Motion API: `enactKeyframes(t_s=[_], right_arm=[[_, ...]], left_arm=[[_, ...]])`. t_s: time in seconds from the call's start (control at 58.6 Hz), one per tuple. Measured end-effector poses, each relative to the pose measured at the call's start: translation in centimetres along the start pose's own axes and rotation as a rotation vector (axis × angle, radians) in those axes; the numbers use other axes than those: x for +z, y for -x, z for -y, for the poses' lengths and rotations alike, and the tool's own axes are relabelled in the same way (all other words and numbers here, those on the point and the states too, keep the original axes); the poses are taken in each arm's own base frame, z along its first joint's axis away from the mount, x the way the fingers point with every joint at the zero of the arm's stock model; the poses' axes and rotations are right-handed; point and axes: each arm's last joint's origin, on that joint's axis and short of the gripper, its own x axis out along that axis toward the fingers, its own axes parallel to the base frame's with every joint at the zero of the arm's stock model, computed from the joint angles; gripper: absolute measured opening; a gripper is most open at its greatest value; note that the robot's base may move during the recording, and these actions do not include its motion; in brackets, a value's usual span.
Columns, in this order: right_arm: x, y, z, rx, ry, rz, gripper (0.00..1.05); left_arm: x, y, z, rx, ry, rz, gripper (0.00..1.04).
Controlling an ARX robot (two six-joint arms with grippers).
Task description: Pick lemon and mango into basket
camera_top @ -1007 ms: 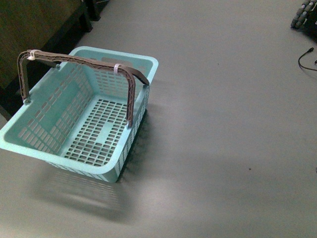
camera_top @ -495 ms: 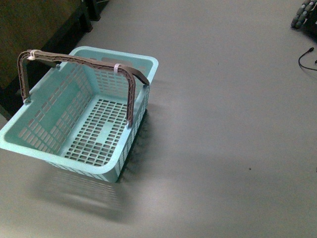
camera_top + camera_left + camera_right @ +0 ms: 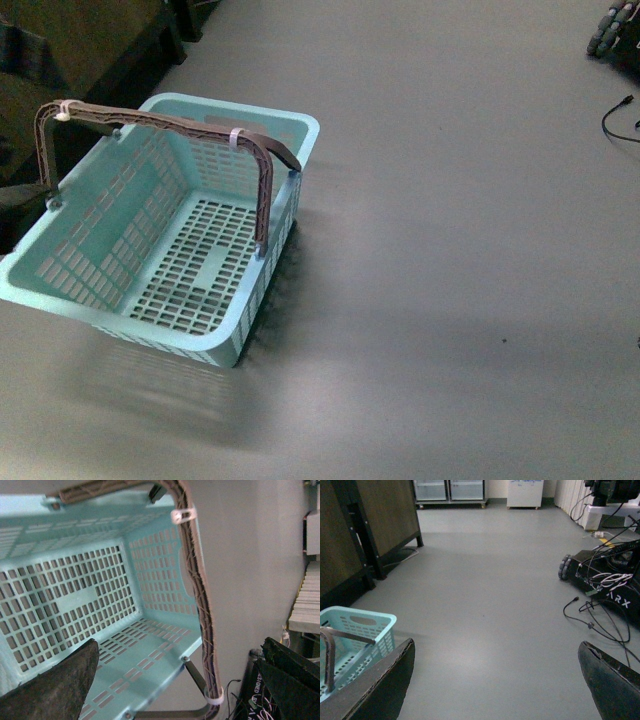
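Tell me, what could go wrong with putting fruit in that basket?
The handle stands upright across the basket, so an arm lowering fruit might bump it. Neither lemon nor mango shows in any view, so the robot may need to hunt first. A cable lies on the floor, far right; it could snag.

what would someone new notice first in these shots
The light teal basket with its brown handle fills the left of the front view, standing empty on the bare grey floor. No fruit shows in any view. The right wrist view adds a wheeled black base trailing cables, across the floor from the basket.
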Motion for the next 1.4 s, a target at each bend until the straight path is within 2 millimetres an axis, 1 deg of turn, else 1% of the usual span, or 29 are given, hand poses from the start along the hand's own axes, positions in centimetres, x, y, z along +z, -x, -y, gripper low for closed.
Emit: enactKeyframes(t_s=[0.034,0.085,0.119,0.137,0.154,0.205,0.273,0.376,0.495,0.683,0.717,0.734,0.751,0.785,0.871,0.888,0.905,0.939,0.973,1.024,1.041,1.058,1.127,1.144,1.161,1.195,1.314,1.4], right_arm=[[0.0,0.0,0.0,0.0,0.0,0.0,0.96],[0.0,0.0,0.0,0.0,0.0,0.0,0.96],[0.0,0.0,0.0,0.0,0.0,0.0,0.96],[0.0,0.0,0.0,0.0,0.0,0.0,0.96],[0.0,0.0,0.0,0.0,0.0,0.0,0.96],[0.0,0.0,0.0,0.0,0.0,0.0,0.96],[0.0,0.0,0.0,0.0,0.0,0.0,0.96],[0.0,0.0,0.0,0.0,0.0,0.0,0.96],[0.0,0.0,0.0,0.0,0.0,0.0,0.96],[0.0,0.0,0.0,0.0,0.0,0.0,0.96],[0.0,0.0,0.0,0.0,0.0,0.0,0.96],[0.0,0.0,0.0,0.0,0.0,0.0,0.96],[0.0,0.0,0.0,0.0,0.0,0.0,0.96],[0.0,0.0,0.0,0.0,0.0,0.0,0.96],[0.0,0.0,0.0,0.0,0.0,0.0,0.96],[0.0,0.0,0.0,0.0,0.0,0.0,0.96],[0.0,0.0,0.0,0.0,0.0,0.0,0.96],[0.0,0.0,0.0,0.0,0.0,0.0,0.96],[0.0,0.0,0.0,0.0,0.0,0.0,0.96],[0.0,0.0,0.0,0.0,0.0,0.0,0.96],[0.0,0.0,0.0,0.0,0.0,0.0,0.96],[0.0,0.0,0.0,0.0,0.0,0.0,0.96],[0.0,0.0,0.0,0.0,0.0,0.0,0.96],[0.0,0.0,0.0,0.0,0.0,0.0,0.96],[0.0,0.0,0.0,0.0,0.0,0.0,0.96],[0.0,0.0,0.0,0.0,0.0,0.0,0.96],[0.0,0.0,0.0,0.0,0.0,0.0,0.96],[0.0,0.0,0.0,0.0,0.0,0.0,0.96]], left_arm=[[-0.4,-1.2,0.3,0.0,0.012,-0.007,0.98],[-0.6,-2.4,0.9,-0.008,0.028,-0.009,0.98],[-0.9,-3.5,1.6,-0.023,0.04,-0.009,0.98],[-0.9,-3.6,1.7,-0.025,0.041,-0.009,0.98],[-1.0,-4.4,2.4,-0.036,0.048,-0.008,0.98],[-1.4,-5.9,3.4,-0.057,0.054,-0.007,0.98],[-1.9,-7.3,4.0,-0.058,0.052,-0.014,0.98],[-3.0,-9.3,4.1,-0.033,0.039,-0.031,0.98],[-3.8,-11.0,3.8,-0.018,0.045,-0.036,0.98],[-3.9,-12.5,4.2,0.002,0.046,-0.002,0.98],[-3.8,-12.7,4.4,0.002,0.046,0.005,0.93],[-3.8,-12.8,4.5,0.001,0.047,0.008,0.89],[-3.8,-12.8,4.5,0.001,0.047,0.009,0.88],[-3.7,-12.9,4.6,-0.001,0.048,0.011,0.81],[-3.6,-13.2,4.7,0.003,0.049,0.02,0.69],[-3.5,-13.2,4.7,0.008,0.048,0.022,0.65],[-3.5,-13.3,4.6,0.02,0.049,0.023,0.59],[-3.4,-13.3,4.4,0.042,0.048,0.031,0.53],[-3.4,-13.4,4.1,0.093,0.051,0.047,0.44],[-3.2,-13.4,3.9,0.12,0.056,0.053,0.37],[-3.2,-13.4,3.8,0.135,0.058,0.055,0.33],[-3.1,-13.4,3.8,0.141,0.072,0.054,0.27],[-2.9,-13.3,4.0,0.137,0.08,0.06,0.15],[-2.9,-13.3,4.1,0.136,0.081,0.06,0.14],[-2.9,-13.3,4.1,0.134,0.092,0.061,0.1],[-2.9,-13.2,4.2,0.13,0.115,0.062,0.07],[-2.9,-12.6,4.2,0.122,0.117,0.049,0.06],[-2.9,-11.4,4.0,0.114,0.126,0.046,0.06]])
